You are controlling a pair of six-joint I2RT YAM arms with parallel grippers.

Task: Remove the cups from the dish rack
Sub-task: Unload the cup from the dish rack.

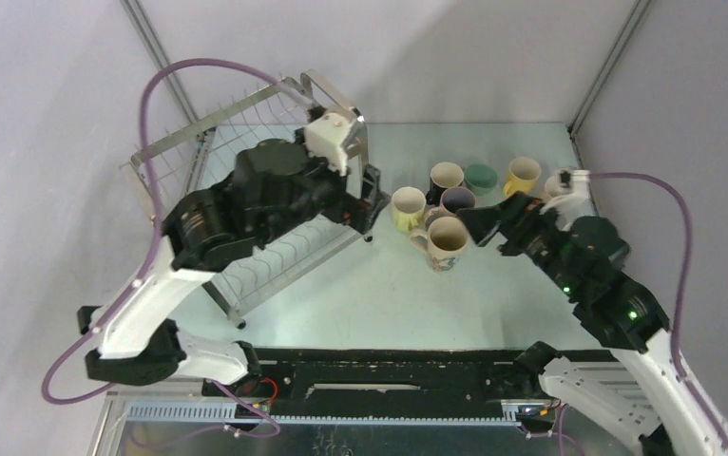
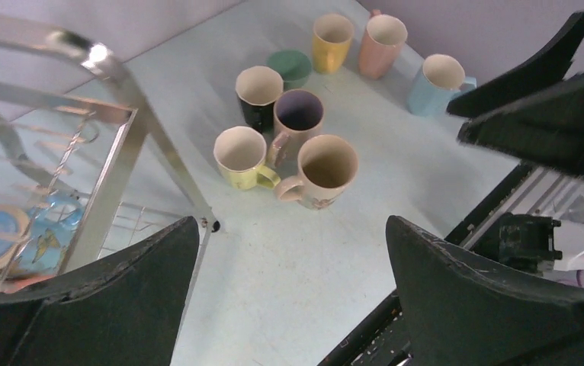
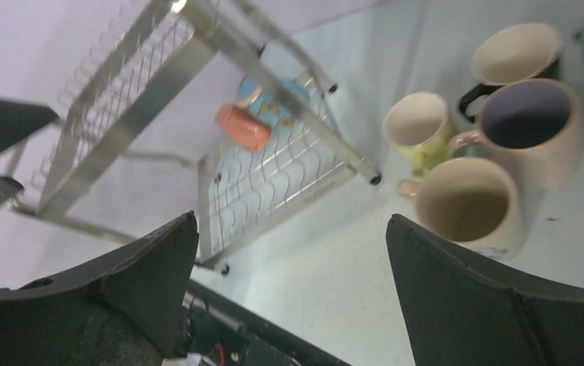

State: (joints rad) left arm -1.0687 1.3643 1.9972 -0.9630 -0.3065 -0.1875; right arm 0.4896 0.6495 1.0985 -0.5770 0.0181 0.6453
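On the left of the tabletop (image 1: 370,294), the dish rack (image 1: 246,157) stands at an angle, and the left fingers (image 2: 106,305) hover off its right end, spread as wide as they go with nothing between them. Inside the rack, a blue cup (image 3: 255,97) and an orange-red cup (image 3: 242,126) sit just beside each other behind the wires. Out on the open tabletop there's a tight cluster of cups: a lime one (image 1: 408,207), a black one (image 1: 446,177), a pink one with a purple inside (image 1: 457,200) and a big beige one (image 1: 447,240) nearest the arms. Behind them come a green cup (image 1: 481,178) and a yellow cup (image 1: 523,175), then a plain pink cup (image 2: 383,34) and a light blue cup (image 2: 441,76) further right. The right fingers (image 3: 487,297) hang just right of the beige cup, wide apart too, gripping nothing
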